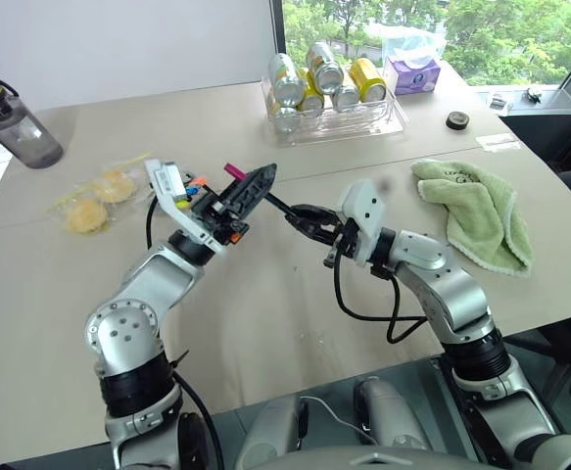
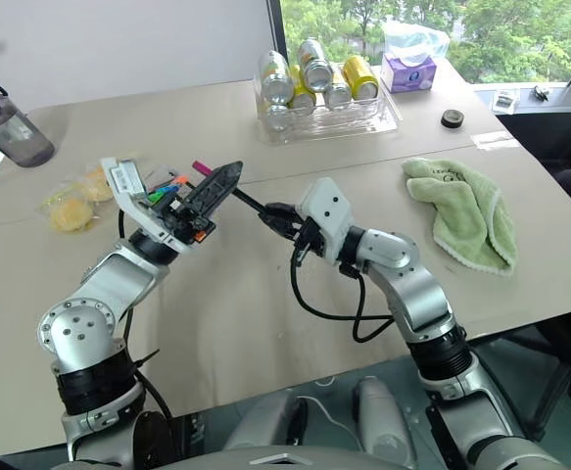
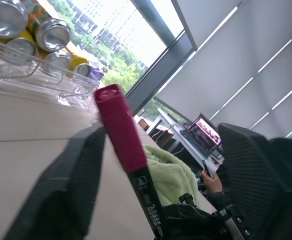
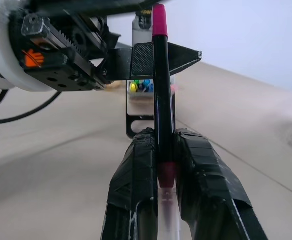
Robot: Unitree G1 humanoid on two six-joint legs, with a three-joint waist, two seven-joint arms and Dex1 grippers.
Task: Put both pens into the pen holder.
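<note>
Clamped between the right gripper's (image 4: 165, 165) two fingers, the black pen (image 4: 161, 95) stands out over the table (image 1: 265, 323), its magenta cap (image 3: 118, 127) reaching between the left gripper's (image 1: 251, 188) fingers. Those fingers stand apart on either side of the cap; whether they touch it cannot be told. Just behind the left gripper the black pen holder (image 4: 138, 112) stands on the table, with green, yellow and blue marker tips showing in it. Farther back, a clear tray (image 1: 339, 117) holds drink cans (image 1: 324, 78) lying on their sides, their print too small to read. Beside it stands a purple tissue box (image 1: 410, 74). A green cloth (image 1: 476, 211) lies crumpled to the right, a dark bottle (image 1: 16, 122) with yellow lettering stands far left, and bagged yellow snacks (image 1: 99, 196) lie near it.
</note>
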